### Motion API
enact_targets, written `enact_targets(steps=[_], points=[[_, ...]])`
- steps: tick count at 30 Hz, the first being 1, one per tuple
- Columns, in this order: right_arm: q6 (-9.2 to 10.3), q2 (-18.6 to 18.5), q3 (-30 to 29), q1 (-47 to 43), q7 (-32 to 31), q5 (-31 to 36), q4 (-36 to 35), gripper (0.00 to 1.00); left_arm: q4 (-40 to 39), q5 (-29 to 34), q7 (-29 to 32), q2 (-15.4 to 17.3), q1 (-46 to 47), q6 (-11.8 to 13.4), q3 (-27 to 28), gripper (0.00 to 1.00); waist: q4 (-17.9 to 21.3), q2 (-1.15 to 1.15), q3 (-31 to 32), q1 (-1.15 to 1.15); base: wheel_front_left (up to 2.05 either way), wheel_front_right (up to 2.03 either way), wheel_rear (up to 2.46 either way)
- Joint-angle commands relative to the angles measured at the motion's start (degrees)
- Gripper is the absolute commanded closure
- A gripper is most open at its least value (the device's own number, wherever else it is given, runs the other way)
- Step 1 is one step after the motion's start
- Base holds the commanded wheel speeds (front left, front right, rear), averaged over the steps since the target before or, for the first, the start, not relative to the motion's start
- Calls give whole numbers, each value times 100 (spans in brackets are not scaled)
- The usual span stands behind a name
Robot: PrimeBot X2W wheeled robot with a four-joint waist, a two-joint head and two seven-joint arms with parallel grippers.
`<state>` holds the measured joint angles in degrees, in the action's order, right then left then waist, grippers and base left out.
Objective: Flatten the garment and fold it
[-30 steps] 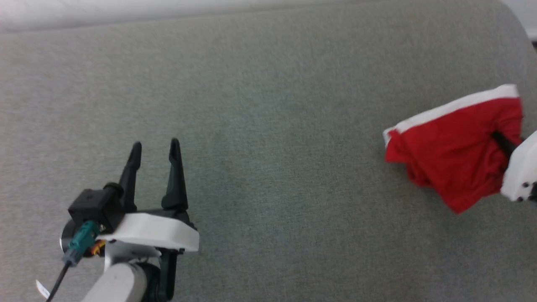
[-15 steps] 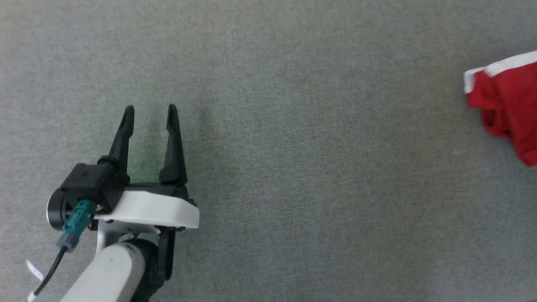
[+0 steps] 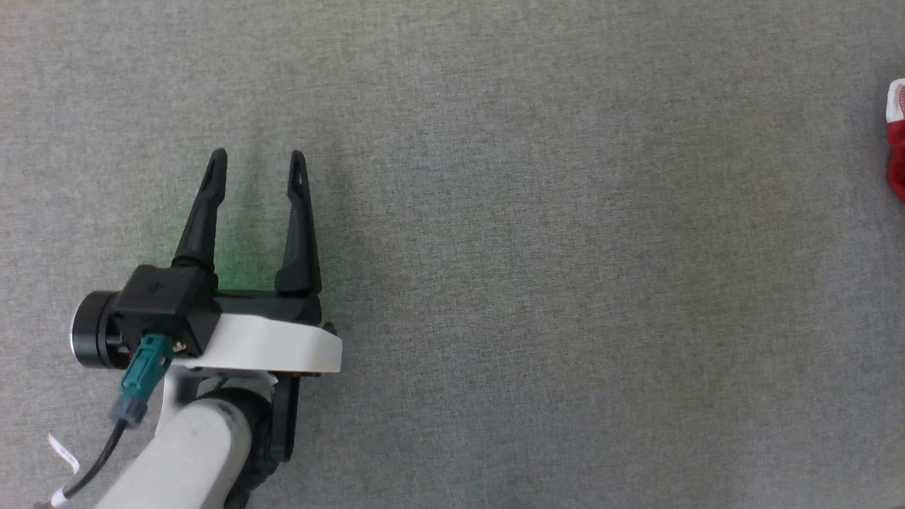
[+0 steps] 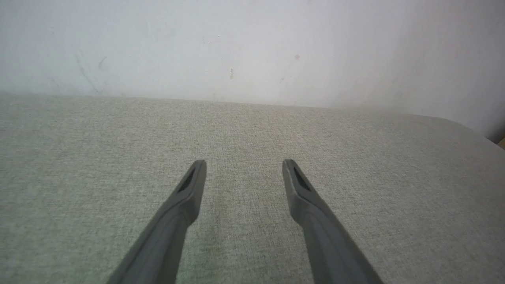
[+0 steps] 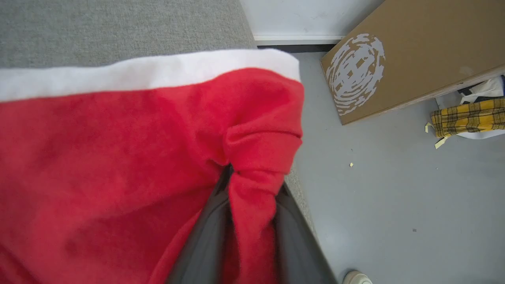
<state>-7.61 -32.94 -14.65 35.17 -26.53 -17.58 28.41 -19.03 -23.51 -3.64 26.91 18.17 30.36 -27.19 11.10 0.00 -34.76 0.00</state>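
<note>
The left arm reaches forward over the table, pale forearm rising from the lower left of the head view, with the left gripper level above the grey cloth surface and its fingers pointing away from the robot. Its jaws stand wide apart with nothing between them; the left wrist view shows the same left gripper aimed at the table's far edge and the white wall behind it.

The right gripper is narrow, its two dark fingers pressed on either side of a bunched fold of the garment. The red cloth with its white band spreads over the table's right end, by the edge. Beyond lie the grey floor, a cardboard box, a yellow plaid cloth and the tip of a shoe.

In the head view the garment is a red and white sliver at the right edge. A second ago most of it was in that view, with the pale right wrist beside it; the whole picture has shifted since, so the camera has moved. The left gripper is as wide as before.
</note>
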Motion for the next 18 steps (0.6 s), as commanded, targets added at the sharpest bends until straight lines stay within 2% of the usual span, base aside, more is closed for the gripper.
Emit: enact_targets(steps=[1,2,4,7,18], points=[[12,-33,-4,99,49,36,36,45,-27,58,-41,31,131,29,-2,0,-3,0,-2,0,0,0,0],[12,-35,1,120,87,45,92,33,-31,79,-56,33,144,35,-5,0,-7,0,-1,0,0,0,0],[12,-33,1,160,149,57,199,16,-50,111,-112,21,164,64,12,0,-16,0,9,0,0,0,0],[12,-44,17,203,230,85,337,1,-78,136,-186,9,181,79,25,0,-38,0,51,0,0,0,0],[12,17,110,188,459,31,426,0,136,-176,-502,-200,-30,10,81,0,-185,0,590,0,0,0,0]])
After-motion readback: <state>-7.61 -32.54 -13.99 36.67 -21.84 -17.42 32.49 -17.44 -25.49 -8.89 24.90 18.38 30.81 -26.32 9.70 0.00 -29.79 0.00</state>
